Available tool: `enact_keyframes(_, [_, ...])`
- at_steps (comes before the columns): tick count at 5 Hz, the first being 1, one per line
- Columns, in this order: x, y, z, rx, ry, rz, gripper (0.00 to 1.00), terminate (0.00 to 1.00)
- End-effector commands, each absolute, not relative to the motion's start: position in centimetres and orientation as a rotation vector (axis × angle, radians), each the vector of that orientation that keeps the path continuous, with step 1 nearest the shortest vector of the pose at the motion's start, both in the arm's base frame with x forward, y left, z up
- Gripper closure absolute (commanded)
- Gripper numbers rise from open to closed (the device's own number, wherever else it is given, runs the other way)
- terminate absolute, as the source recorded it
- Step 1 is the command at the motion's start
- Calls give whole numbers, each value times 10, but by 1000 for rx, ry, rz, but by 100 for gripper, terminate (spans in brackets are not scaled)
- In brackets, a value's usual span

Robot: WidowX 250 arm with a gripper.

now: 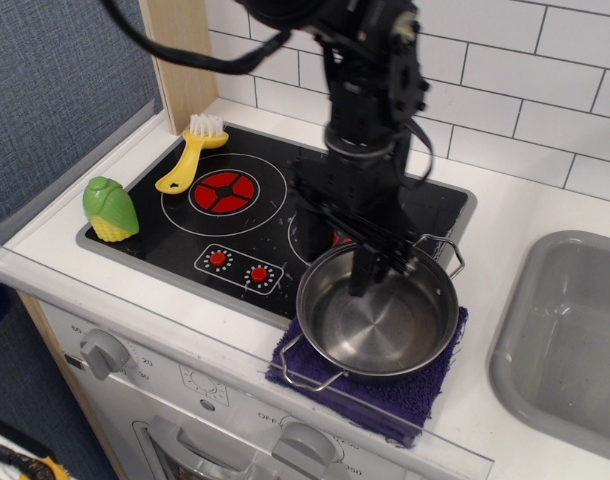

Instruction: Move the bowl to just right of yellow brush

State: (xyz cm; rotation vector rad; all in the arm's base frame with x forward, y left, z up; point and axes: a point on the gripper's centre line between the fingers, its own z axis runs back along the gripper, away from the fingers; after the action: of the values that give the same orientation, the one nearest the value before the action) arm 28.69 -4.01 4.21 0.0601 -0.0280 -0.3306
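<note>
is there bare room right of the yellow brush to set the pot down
Yes: the black stovetop around the left red burner, between the small yellow plastic brush and the arm, is bare. It is crowded on the right, where the hand dips into the shiny steel pot on the purple cloth.

Shiny steel bowl [377, 320] sits upright, well apart from yellow brush [190, 152].

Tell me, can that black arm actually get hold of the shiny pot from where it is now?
Probably yes. The gripper hangs right over the far rim of the bowl, its tips dipping just inside, and nothing lies between them. The bowl sits open on a purple cloth. Whether the jaws are open is hard to tell.
</note>
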Motion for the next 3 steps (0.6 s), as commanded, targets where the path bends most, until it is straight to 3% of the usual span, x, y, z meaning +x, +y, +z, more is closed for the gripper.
enact_keyframes(1, [291,-53,47,79,-27,-396,100,0])
enact_keyframes(2, [290,-56,51,71,-30,-419,100,0])
enact_keyframes(3, [290,-56,77,74,-57,-435,100,0])
